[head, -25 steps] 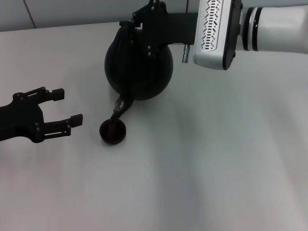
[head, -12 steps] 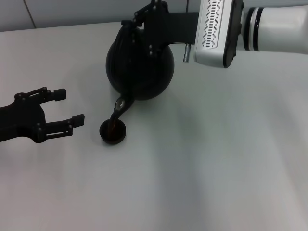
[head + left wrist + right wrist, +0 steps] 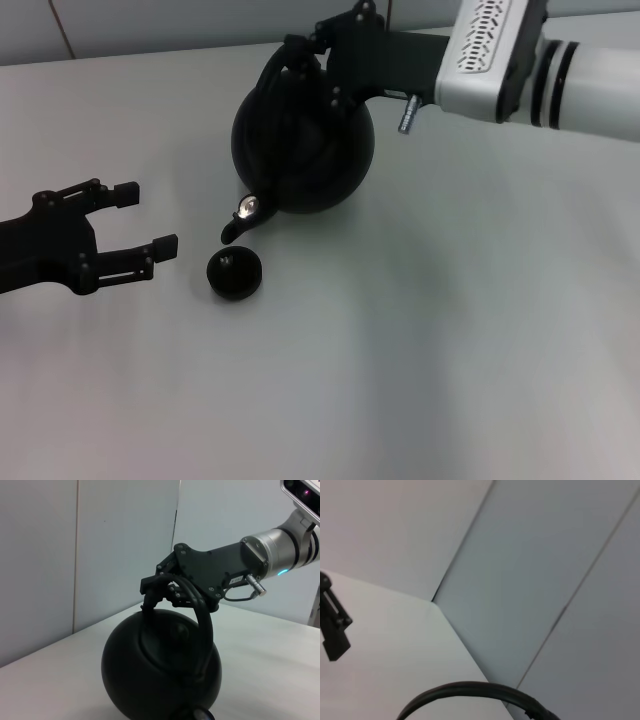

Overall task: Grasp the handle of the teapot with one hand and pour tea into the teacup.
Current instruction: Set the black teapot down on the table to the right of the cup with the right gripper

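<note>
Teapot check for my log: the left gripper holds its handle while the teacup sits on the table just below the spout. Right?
Not quite. The head view shows the right gripper holding the handle of the teapot; the left gripper sits open beside the teacup.

Evenly and brightly lit from above — no hard glare across the pale table [image 3: 420, 350]. Soft, diffuse shadows only: a faint grey smear right of the teapot [image 3: 303, 140] and a thin dark rim under the teacup [image 3: 234, 273]. One small bright glint on the spout. Matte black surfaces swallowing nearly all detail in the head view. Slight softness on the handle [image 3: 470, 692] close to the right wrist lens — background walls flat, cool grey.
</note>
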Robot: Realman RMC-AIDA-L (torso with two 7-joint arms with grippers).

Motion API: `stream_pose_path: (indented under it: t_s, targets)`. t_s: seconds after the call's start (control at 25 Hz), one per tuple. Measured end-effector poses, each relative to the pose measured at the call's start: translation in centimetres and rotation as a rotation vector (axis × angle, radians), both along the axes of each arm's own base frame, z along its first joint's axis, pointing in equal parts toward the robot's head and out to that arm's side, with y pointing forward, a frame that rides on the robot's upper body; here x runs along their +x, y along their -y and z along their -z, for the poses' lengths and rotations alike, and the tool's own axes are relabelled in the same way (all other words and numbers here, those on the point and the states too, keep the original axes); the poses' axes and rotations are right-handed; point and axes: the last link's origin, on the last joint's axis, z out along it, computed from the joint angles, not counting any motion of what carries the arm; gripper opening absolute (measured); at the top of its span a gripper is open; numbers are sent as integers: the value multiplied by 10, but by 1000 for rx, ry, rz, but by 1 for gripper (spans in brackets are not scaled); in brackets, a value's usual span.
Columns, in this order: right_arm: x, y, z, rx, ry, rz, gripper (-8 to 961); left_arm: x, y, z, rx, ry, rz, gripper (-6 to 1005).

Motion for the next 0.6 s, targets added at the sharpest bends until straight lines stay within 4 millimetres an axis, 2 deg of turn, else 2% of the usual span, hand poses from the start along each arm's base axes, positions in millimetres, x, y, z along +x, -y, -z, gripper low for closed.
stream_pose_path:
  t_s: [0.36,0.6]
  targets:
    - [21,4,-17,60,-185,144,88,2,-1,1,0,4,3,863]
    - [52,6,-37,105,-320,310,89,2,-1,2,1,5,5,863]
